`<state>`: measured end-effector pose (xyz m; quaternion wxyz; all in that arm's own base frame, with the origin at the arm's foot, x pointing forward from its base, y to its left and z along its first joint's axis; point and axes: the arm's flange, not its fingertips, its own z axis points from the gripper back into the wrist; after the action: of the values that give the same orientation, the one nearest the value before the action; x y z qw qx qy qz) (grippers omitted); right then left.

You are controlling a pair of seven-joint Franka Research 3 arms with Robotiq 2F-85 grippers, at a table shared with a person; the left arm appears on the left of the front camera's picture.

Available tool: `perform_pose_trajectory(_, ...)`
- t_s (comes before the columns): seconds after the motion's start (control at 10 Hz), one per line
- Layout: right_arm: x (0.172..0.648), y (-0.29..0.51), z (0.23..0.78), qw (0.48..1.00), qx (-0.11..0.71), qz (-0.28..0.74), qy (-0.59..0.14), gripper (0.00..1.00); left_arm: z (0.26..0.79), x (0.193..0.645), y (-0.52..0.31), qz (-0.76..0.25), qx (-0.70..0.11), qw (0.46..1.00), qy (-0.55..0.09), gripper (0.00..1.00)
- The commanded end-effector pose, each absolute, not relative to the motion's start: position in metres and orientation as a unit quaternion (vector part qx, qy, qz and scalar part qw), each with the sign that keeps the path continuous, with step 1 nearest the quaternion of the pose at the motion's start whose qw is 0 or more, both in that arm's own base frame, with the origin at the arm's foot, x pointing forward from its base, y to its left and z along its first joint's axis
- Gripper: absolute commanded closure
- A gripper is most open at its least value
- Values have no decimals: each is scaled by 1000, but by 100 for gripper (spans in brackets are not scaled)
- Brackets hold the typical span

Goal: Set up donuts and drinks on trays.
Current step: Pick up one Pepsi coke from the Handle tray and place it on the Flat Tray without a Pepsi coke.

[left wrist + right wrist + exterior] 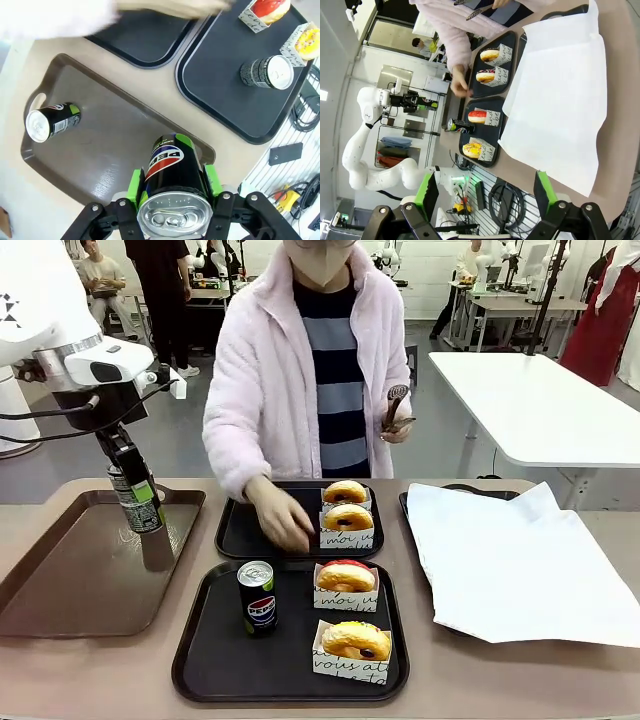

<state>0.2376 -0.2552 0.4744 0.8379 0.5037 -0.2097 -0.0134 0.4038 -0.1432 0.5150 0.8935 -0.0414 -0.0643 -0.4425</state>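
left pincer [172, 187] gripping an upright Pepsi can [134, 498] over the brown tray [60, 570] | far black tray [232, 530] lying to its right, person's hand [283, 523] moving above it | right pincer [487, 192] gaping empty

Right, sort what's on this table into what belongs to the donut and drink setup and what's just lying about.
Belongs to the job:
- near black tray with its Pepsi can and two sleeved donuts
- far black tray with two donuts
- can held in the left gripper
- can standing on the brown tray

Just lying about:
- white paper sheet
- tongs in the person's hand
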Motion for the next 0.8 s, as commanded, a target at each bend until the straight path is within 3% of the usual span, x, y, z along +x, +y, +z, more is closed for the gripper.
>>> perform_pose_trajectory(0.0, 239, -256, 476, 830, 512, -7, -221, 0, 519, 402, -142, -445, -40, 892, -65, 42)
perform_pose_trajectory(0.7, 239, -256, 476, 830, 512, -7, -221, 0, 448, 502, -262, -383, 1, 921, -67, 42)
